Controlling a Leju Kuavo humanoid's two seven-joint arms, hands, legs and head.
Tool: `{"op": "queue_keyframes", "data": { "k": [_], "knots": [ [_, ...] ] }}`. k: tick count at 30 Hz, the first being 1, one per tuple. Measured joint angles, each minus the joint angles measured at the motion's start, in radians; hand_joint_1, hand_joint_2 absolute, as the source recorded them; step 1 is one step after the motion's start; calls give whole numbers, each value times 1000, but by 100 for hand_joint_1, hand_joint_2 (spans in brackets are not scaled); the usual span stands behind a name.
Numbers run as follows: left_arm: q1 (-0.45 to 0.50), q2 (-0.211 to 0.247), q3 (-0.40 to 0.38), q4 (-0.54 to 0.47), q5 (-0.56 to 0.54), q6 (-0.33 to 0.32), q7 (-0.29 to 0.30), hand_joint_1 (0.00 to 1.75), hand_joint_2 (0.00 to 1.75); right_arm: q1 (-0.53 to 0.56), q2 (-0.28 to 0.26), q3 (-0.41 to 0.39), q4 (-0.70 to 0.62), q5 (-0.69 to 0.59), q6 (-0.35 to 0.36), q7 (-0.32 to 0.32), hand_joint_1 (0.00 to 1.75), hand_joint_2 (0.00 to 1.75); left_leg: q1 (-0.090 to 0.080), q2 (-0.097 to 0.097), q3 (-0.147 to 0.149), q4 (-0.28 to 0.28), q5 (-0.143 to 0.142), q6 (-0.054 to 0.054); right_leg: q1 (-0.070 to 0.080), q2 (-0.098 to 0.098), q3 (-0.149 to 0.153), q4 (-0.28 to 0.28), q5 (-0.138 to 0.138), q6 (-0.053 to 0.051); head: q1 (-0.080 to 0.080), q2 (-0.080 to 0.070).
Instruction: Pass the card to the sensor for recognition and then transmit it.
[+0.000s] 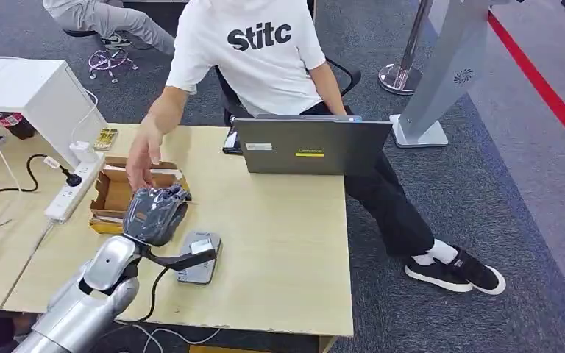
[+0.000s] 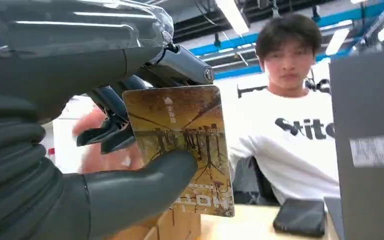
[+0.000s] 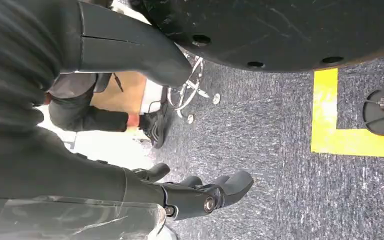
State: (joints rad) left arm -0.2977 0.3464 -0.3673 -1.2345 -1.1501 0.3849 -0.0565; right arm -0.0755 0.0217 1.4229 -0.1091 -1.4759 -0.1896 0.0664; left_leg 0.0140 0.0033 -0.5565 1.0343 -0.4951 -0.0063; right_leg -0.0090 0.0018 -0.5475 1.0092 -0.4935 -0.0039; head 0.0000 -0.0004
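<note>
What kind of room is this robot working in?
Probably an office or lab test area: a pale wooden desk with a grey laptop, a white power strip, grey carpet, and exposed ceiling pipes overhead.

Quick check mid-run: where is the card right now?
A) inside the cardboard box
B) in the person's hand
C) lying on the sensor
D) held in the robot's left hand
D: the left wrist view shows the card pinched by the left hand, thumb across its face.
</note>
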Motion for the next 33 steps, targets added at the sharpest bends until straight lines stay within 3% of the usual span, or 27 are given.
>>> {"op": "queue_keyframes", "data": {
  "k": [10,11,12,22,33],
  "knots": [
    [-12,6,35,-10,-4,4,-7,173,175,-1,0,3,0,-3,0,1,0,175,0,0,0,0,0,0,0,0,0,0,0,0,0,0],
    [-12,6,35,-10,-5,4,-9,17,175,-1,0,3,0,-4,0,1,0,175,0,0,0,0,0,0,0,0,0,0,0,0,0,0],
    [-12,6,35,-10,-5,4,-9,0,175,-1,0,3,0,-4,0,1,0,175,0,0,0,0,0,0,0,0,0,0,0,0,0,0],
    [1,4,34,-15,-20,13,-21,0,175,-1,0,5,0,-8,2,0,0,175,0,0,0,0,0,0,0,0,0,0,0,0,0,0],
    [180,-2,16,-170,-72,26,-53,0,175,0,2,4,0,-32,0,-2,0,175,0,1,-2,0,0,0,0,1,-2,0,0,0,0,0]
  ]
}}
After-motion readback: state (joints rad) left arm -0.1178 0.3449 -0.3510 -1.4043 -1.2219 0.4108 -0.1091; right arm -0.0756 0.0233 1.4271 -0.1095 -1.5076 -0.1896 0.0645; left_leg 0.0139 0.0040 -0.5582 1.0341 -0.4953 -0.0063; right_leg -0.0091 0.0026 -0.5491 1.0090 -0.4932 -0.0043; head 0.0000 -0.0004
